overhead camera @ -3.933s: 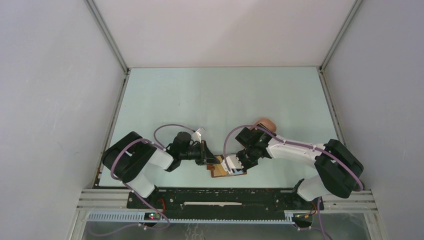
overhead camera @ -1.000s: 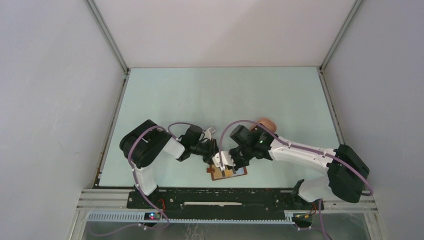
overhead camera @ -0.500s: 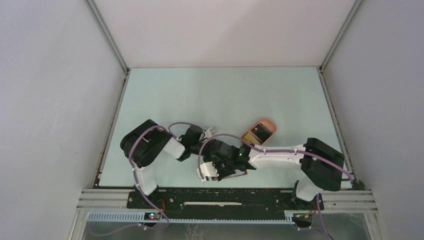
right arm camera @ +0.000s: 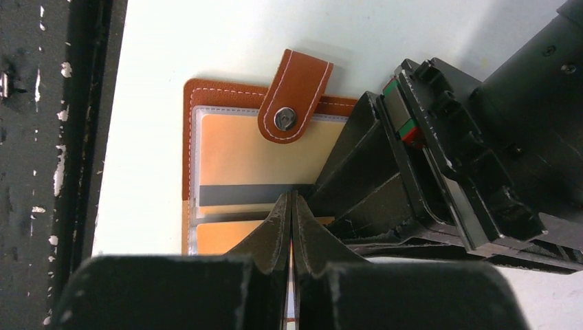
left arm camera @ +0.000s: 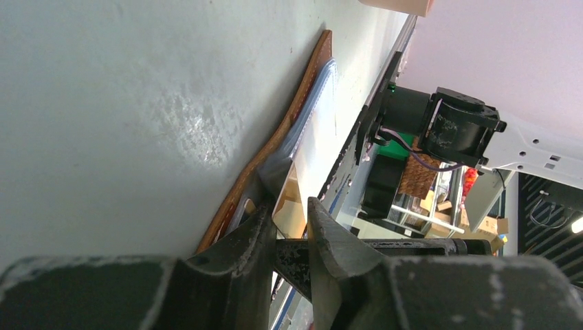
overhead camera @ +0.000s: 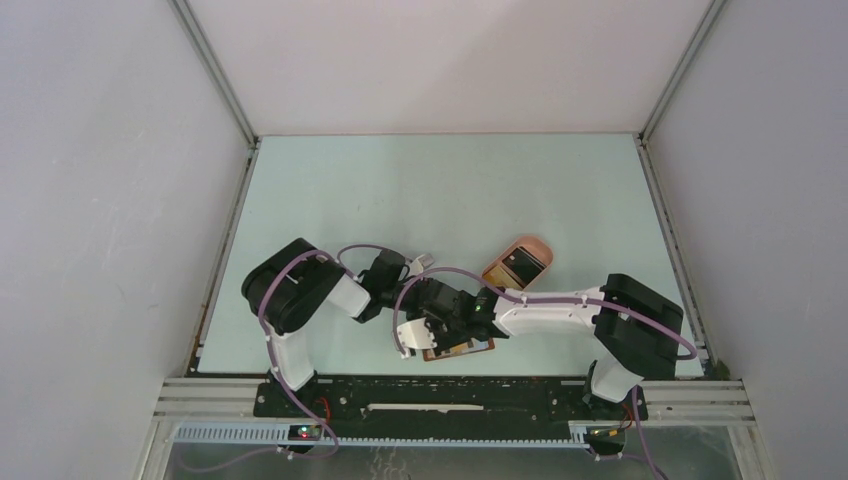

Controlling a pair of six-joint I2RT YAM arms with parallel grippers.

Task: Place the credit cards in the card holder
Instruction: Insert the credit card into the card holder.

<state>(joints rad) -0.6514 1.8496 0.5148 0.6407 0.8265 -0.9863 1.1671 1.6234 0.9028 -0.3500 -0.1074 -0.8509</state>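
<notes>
Over the last few seconds the right arm has swung across toward the left of the overhead view. That has uncovered the pink tray (overhead camera: 541,246), where a black card (overhead camera: 520,264) lies, and the right gripper (right arm camera: 290,201) now sits over the left end of the card holder (overhead camera: 468,348). The holder lies open and flat on the table (overhead camera: 440,190) at lower centre of that view, close to the near edge. Its long axis runs left to right, with the right end tipped slightly up-frame. From the right wrist that axis runs top to bottom. The snap tab (right arm camera: 295,93) at the top end is folded down onto an orange card (right arm camera: 251,155) with a grey stripe, held in a clear sleeve. The right gripper's fingers are pressed together, their tips just below that stripe; whether anything thin is caught between them I cannot tell. The left gripper (left arm camera: 289,218) reaches in from the right of that frame, its tips just beside the right one's. From the left wrist the holder shows edge-on, its leather edge slanting from upper centre to lower left. The left fingers stand a little apart at its near end; whether they grip it I cannot tell.
</notes>
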